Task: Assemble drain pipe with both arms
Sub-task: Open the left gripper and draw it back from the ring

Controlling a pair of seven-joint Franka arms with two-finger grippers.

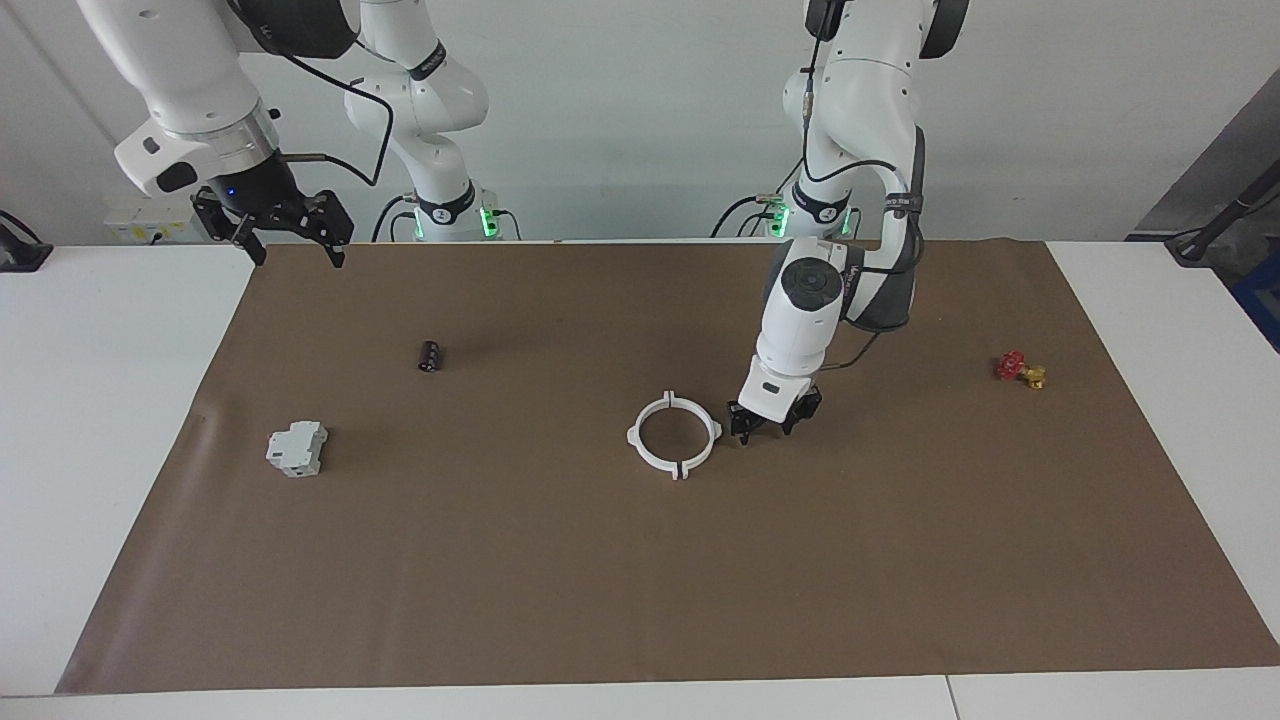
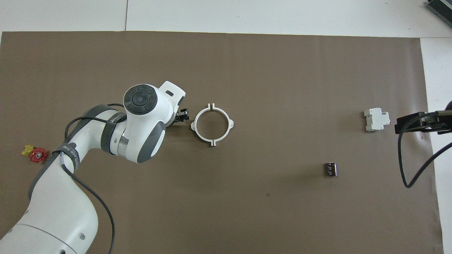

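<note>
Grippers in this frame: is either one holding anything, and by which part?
Nothing is held. The left gripper is beside the white ring, apart from it; the right gripper waits empty, jaws open.

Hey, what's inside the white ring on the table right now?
Inside the drain pipe ring only bare brown mat shows. Nothing covers it: the left gripper hangs beside the ring, empty.

- Drain pipe: smooth white plastic, as it looks.
- Table cover: matt brown paper-like sheet.
- Left arm: glossy white shell.
</note>
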